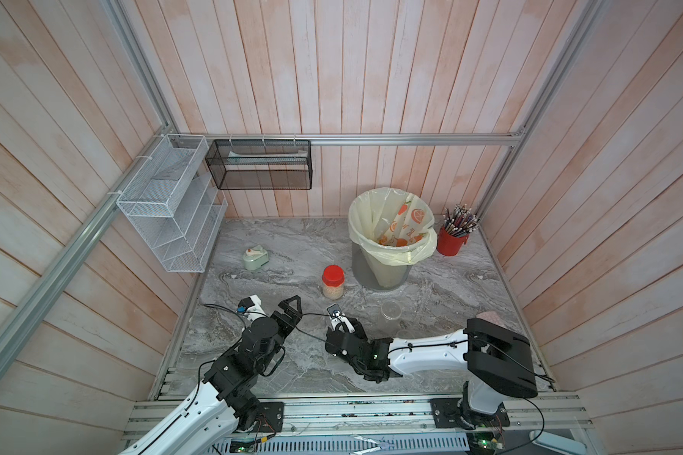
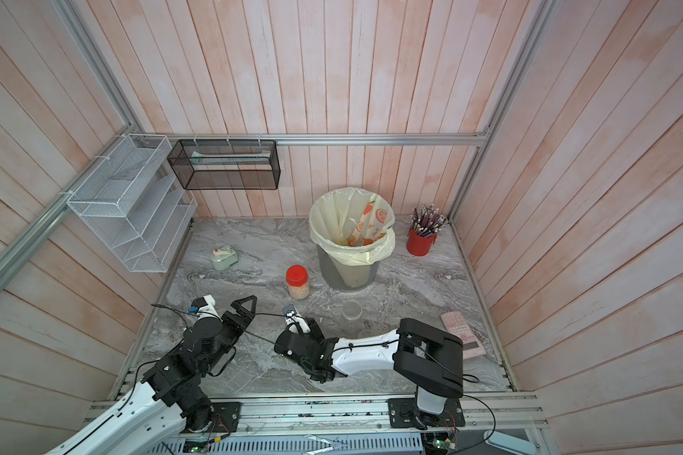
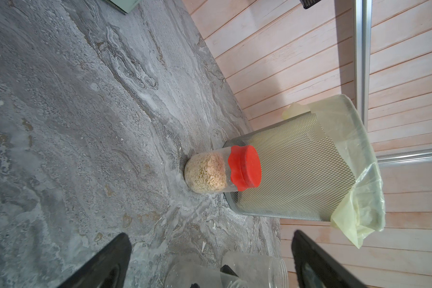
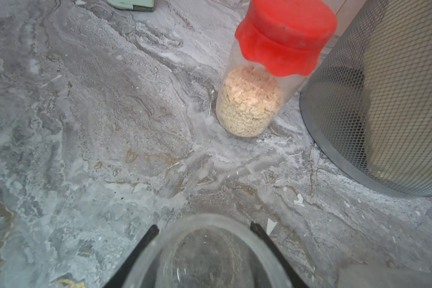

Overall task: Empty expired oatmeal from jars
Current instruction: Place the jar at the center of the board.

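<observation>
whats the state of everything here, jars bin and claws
red-lid jar: upright, lid on, oatmeal inside
standing clear jar: upright, lid off, looks empty
held clear jar: in the right claw, looks empty
right claw: shut on the held clear jar
left claw: open, empty
bin: upright, bag-lined, wrapper inside

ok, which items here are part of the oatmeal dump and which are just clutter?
Job:
- red-lid jar with oatmeal inside
- clear jar gripped in right tool
- standing clear jar
- lined bin
- left tool, open

Clutter:
- red pencil cup
- green gadget
- pink calculator
- black wall rack
- white wall rack
</observation>
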Available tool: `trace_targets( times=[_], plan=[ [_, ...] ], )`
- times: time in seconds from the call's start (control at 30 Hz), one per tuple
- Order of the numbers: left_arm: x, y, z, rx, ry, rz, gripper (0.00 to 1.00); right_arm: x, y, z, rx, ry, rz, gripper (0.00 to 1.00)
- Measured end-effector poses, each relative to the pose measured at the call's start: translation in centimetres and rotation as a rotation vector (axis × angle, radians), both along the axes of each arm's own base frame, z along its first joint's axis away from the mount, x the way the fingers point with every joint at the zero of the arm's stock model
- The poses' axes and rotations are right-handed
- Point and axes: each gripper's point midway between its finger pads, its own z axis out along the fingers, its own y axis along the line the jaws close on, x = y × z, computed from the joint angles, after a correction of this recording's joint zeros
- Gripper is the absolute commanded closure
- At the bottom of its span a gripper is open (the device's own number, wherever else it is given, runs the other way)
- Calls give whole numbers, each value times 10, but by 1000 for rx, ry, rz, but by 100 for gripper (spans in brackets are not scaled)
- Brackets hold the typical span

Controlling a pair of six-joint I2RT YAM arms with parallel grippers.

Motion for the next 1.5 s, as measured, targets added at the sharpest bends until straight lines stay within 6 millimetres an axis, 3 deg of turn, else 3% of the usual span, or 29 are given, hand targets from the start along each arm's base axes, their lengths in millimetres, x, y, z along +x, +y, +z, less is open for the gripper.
trace_targets(
  times=[0.2,0.37,0.93,1.07,1.33,1.5],
  plan=[
    [0,0,-1,-2,4,1,0,0,-3,0,23,6,-39,67],
    [0,0,-1,-3,6,2,0,-2,-10,-1,47,18,-64,39],
    [0,0,-5,22,14,-3,0,-6,-14,-6,46,33,-75,2],
    [0,1,-7,40,16,-5,0,-6,-14,1,63,31,-76,2],
    [2,2,-12,108,27,-11,0,-7,-13,41,163,12,-68,2],
    [6,1,-7,169,14,-28,0,-9,-15,55,188,6,-58,2]
  ],
)
